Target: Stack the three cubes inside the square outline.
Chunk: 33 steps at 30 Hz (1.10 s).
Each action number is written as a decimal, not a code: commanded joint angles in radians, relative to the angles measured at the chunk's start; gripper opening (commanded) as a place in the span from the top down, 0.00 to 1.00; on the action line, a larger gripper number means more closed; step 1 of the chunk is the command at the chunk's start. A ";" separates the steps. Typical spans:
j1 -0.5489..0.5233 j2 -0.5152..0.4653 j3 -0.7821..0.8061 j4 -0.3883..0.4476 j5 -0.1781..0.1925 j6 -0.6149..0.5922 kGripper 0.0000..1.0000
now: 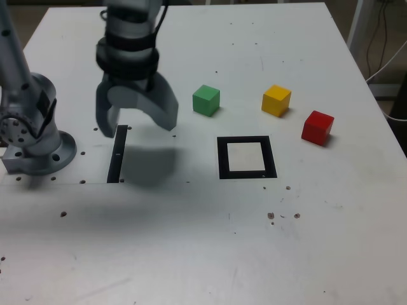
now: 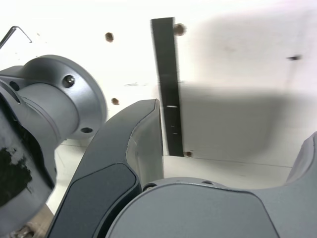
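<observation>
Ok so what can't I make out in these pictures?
- Arm's upper part: cut off by the exterior view's top edge.
- Gripper: blurred in the exterior view; one jaw cut off by an edge in the wrist view.
- Cubes' undersides and far sides: hidden by the cubes themselves, exterior view.
- Marks on the black strip: too small to read, wrist view.

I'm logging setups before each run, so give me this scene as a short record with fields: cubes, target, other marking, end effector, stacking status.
cubes: green cube, yellow cube, red cube, in that order from the exterior view's left to right, all apart
target: square outline, black with a white centre, no cube inside
other marking: black strip, on the exterior view's left of the outline
end effector: open, raised above the table, holding nothing
stacking status: not begun, each cube separately on the table
</observation>
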 commanded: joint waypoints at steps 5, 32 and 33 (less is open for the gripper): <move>0.001 0.055 -0.117 0.061 0.009 0.000 0.01; -0.009 0.380 -0.727 0.279 0.019 0.069 0.01; -0.010 0.396 -0.754 0.289 0.020 0.074 0.01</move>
